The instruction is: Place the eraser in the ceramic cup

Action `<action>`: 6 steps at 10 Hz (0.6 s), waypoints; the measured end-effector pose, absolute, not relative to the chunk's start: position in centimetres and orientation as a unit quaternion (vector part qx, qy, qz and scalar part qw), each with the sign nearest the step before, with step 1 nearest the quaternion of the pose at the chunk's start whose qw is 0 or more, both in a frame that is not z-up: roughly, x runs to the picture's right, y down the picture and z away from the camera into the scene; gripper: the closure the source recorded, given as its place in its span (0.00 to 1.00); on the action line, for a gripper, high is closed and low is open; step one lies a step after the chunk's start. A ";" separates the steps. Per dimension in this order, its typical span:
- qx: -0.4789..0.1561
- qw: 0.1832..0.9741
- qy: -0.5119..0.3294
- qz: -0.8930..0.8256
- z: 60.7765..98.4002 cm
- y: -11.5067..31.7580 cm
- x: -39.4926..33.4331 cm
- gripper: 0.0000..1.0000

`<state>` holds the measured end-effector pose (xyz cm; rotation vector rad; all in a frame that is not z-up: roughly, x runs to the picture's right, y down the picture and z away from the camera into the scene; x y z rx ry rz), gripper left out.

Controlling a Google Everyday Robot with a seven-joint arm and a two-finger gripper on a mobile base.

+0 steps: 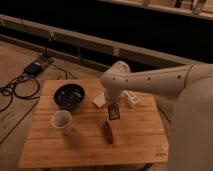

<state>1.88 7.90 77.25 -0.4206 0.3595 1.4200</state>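
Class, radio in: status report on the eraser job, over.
Gripper over mid-table, shut on eraser. Ceramic cup upright, apart from it, beside dark bowl. Nothing between eraser and cup.

We see the gripper (112,104) over the middle of the wooden table (145,140), clamped on the top of the eraser (114,112), which hangs nearly upright under it. Just beside it, to the left, a pale block (99,100) lies partly hidden by the arm (150,82). We find the white cup (61,121) standing well apart to the left, the dark bowl (69,96) just behind the cup, and a reddish-brown piece (108,132) lying in front of the eraser
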 end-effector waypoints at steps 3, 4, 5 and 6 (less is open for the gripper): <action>-0.175 0.767 0.105 0.608 73.9 6.0 -4.6 1.00; -0.168 0.780 0.083 0.598 72.7 5.4 -6.8 1.00; -0.163 0.786 0.068 0.593 71.9 4.9 -8.2 1.00; -0.157 0.791 0.050 0.590 71.0 4.3 -9.5 1.00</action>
